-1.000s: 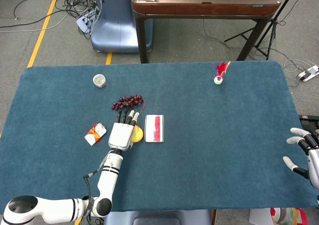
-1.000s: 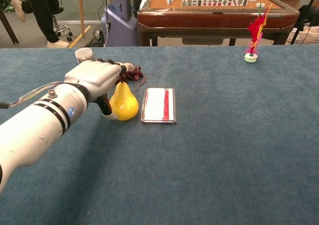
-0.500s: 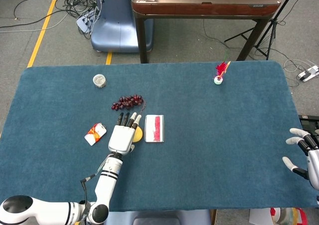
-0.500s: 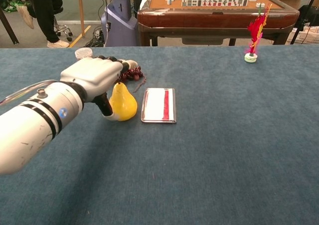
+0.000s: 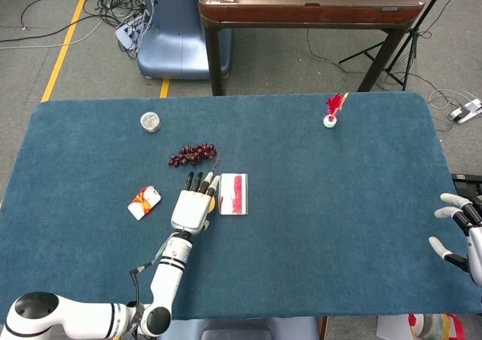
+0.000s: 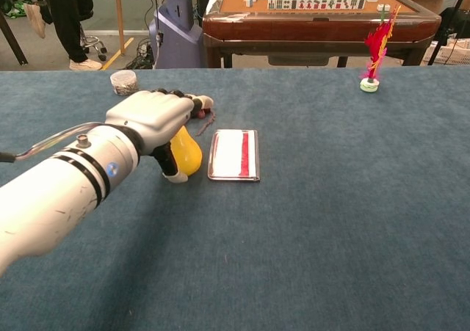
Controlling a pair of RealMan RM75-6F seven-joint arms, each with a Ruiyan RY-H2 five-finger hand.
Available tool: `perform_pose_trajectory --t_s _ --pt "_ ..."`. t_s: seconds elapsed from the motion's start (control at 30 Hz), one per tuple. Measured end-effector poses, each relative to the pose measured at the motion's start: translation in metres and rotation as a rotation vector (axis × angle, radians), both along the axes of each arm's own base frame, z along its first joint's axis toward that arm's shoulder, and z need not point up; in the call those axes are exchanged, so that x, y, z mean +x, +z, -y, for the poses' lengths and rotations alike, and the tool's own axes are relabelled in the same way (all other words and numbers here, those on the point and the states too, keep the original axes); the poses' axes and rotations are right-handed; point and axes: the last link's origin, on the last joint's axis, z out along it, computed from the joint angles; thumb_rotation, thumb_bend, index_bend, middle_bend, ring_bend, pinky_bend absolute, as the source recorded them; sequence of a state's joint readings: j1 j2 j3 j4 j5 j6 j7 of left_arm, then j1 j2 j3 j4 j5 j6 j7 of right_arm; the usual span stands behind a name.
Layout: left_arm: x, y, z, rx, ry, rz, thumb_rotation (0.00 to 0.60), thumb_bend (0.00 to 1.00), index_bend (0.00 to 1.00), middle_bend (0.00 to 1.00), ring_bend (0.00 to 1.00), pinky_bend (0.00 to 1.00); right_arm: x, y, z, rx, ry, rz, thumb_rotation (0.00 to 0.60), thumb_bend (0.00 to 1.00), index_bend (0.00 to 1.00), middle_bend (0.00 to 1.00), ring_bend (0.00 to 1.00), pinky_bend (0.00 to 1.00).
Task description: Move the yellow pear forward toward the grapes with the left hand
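Yellow pear [image 6: 186,152] is seen on the desk [image 5: 339,204], just left of a red-striped tray [image 5: 233,194], covered by the left robot hand [image 5: 190,208], whose fingers are draped over it; a firm grip cannot be told. The grapes [image 5: 193,154] lie just beyond the fingertips, so the push forward is judged unfinished. Compared with a second ago, the left robot hand has shifted slightly right.
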State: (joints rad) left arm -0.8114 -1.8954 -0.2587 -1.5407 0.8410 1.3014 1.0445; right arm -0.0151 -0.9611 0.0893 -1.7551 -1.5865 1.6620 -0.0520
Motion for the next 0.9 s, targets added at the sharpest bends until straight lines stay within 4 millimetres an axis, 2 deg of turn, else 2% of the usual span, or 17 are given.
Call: perform_pose_trajectory --t_s 0.43,0.9 --pt "-0.003 -0.008 -0.016 0.025 0.017 -0.005 0.600 0.00 0.00 0.00 0.00 0.00 -0.001 0.001 0.001 -0.001 -0.004 0.004 0.600 0.10 0.46 0.30 0.22 0.33" --pt "-0.016 -0.003 -0.036 0.094 0.088 0.024 0.600 0.00 0.00 0.00 0.00 0.00 -0.002 0.001 0.001 -0.001 -0.008 0.006 0.600 0.10 0.46 0.30 0.22 0.33"
